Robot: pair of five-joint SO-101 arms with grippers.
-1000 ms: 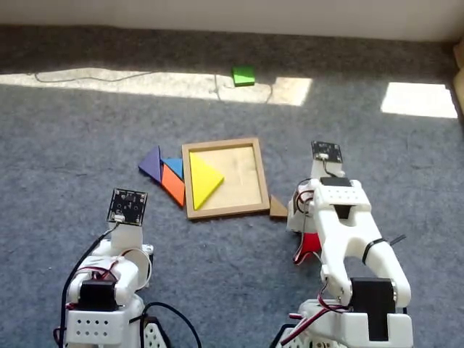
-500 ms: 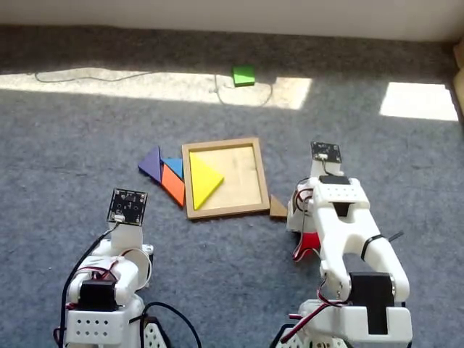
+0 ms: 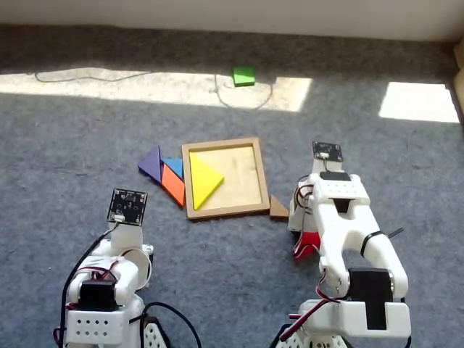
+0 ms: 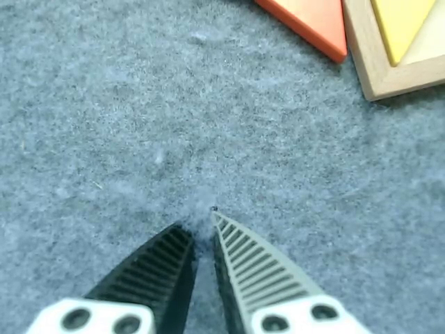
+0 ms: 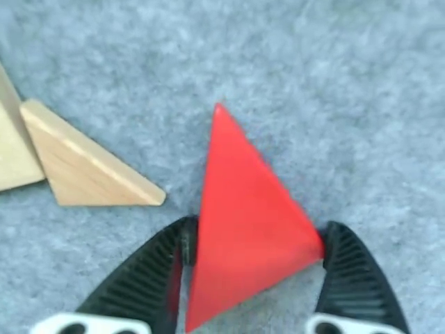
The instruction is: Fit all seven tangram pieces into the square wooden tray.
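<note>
Left gripper [image 4: 204, 224]: clenched on nothing, tips over grey carpet [image 3: 80, 145], short of the orange piece [image 3: 172, 184].

Outside the tray's left rim lie the purple triangle [image 3: 151, 164], the blue piece [image 3: 174, 166] and the orange piece, packed edge to edge. The orange one touches the rim.

Square wooden tray [image 3: 223, 212]: yellow triangle [image 3: 203, 180] lies inside, against the left wall.

Green piece [image 3: 243, 75]: well apart from the tray, on the sunlit strip beyond it.

Plain wooden triangle [image 3: 278, 208]: on the carpet at the tray's near right corner.

Right gripper [image 5: 256, 235]: grasping the red triangle [image 5: 243, 216], one finger on each side edge. Cannot tell whether the piece is lifted off the carpet.
</note>
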